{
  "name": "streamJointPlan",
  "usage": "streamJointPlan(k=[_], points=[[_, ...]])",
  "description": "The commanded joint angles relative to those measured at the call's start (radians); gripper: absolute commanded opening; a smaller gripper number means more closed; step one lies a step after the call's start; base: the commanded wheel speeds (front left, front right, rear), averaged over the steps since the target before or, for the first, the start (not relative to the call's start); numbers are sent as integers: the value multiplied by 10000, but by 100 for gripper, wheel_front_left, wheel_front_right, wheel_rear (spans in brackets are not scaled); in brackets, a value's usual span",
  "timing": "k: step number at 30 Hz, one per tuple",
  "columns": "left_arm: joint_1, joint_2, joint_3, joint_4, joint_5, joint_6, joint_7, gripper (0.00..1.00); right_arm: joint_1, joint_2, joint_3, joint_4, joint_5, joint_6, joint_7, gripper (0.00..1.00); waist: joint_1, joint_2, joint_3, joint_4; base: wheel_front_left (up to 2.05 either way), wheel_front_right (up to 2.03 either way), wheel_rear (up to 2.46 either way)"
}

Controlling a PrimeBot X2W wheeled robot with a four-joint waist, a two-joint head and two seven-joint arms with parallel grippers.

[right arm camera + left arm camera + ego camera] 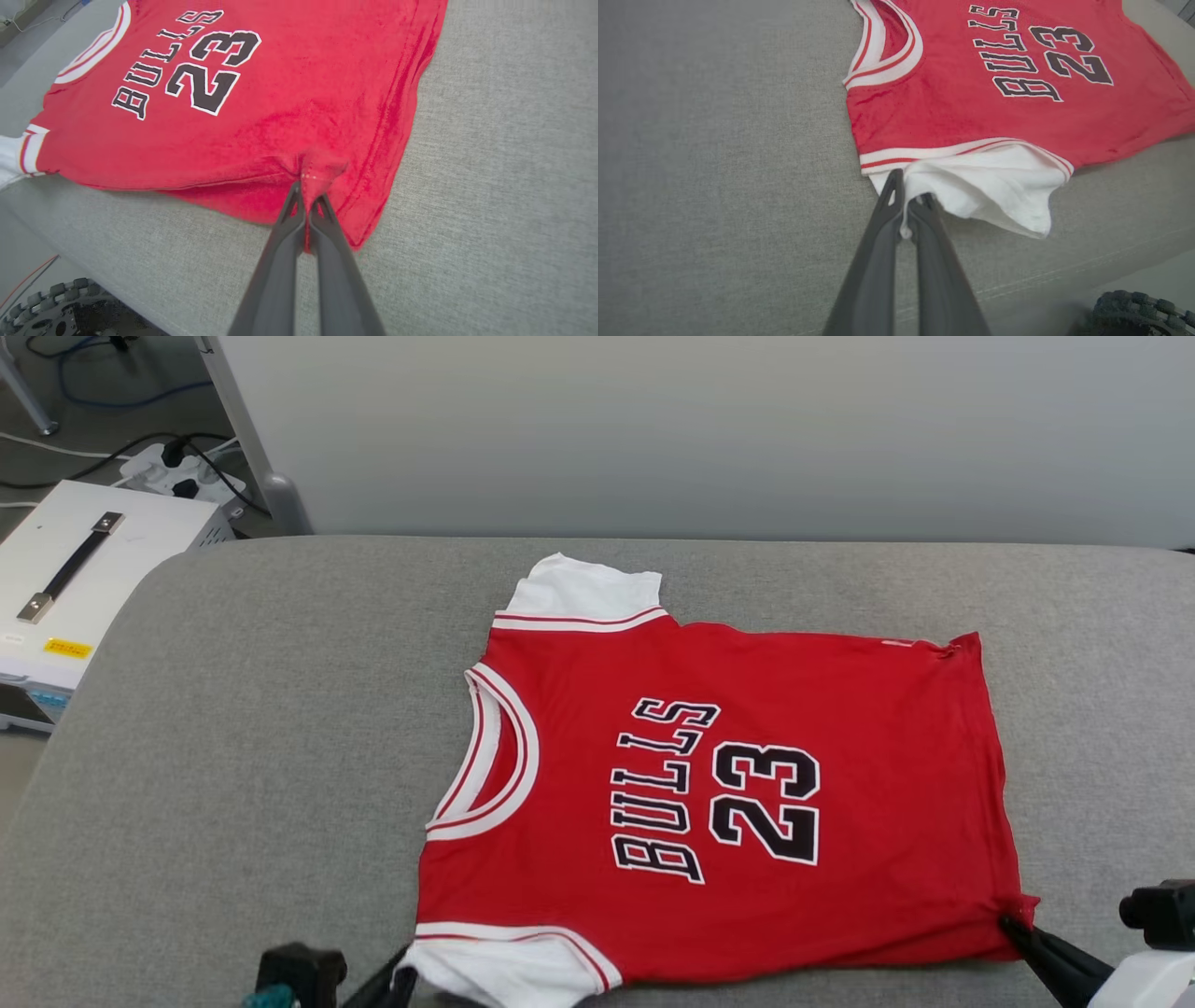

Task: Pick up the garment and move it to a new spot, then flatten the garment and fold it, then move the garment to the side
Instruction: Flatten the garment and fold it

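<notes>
Head view: a red jersey T-shirt (728, 784) with white short sleeves, striped trim and black "BULLS 23" lettering lies spread front-up on a grey fabric-covered surface (233, 756), collar toward the robot's left. Left wrist view: the left gripper (909, 196) pinches the near white sleeve (990, 186) at its edge. Right wrist view: the right gripper (308, 196) is clamped on the near red hem corner (322, 168).

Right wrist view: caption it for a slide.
Right gripper pinches the hem corner of a red jersey T-shirt spread on a grey fabric surface.
</notes>
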Motion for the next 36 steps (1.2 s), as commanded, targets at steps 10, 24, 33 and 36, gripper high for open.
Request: streamJointPlan(k=[10, 24, 33, 36], points=[[-3364, -158, 183, 1052, 808, -1367, 512, 0, -626, 350, -1482, -794, -507, -7, 985, 0, 1, 0, 913, -337, 0, 0, 0], [-6702, -1173, -77, 4206, 1328, -3021, 915, 0, -2316, 973, -2244, -599, -984, -7, 2015, 0, 1, 0, 2701, -718, 0, 0, 0], [-7244, -2010, -624, 6793, 1402, -3603, 533, 0, -3109, 1442, -1883, 415, -1267, -7, 2106, 0, 1, 0, 3351, -807, 0, 0, 0], [-7204, -2264, -805, 7438, 1312, -3710, 369, 0, -3217, 1472, -1702, 589, -1298, -7, 2067, 0, 1, 0, 3386, -814, 0, 0, 0]])
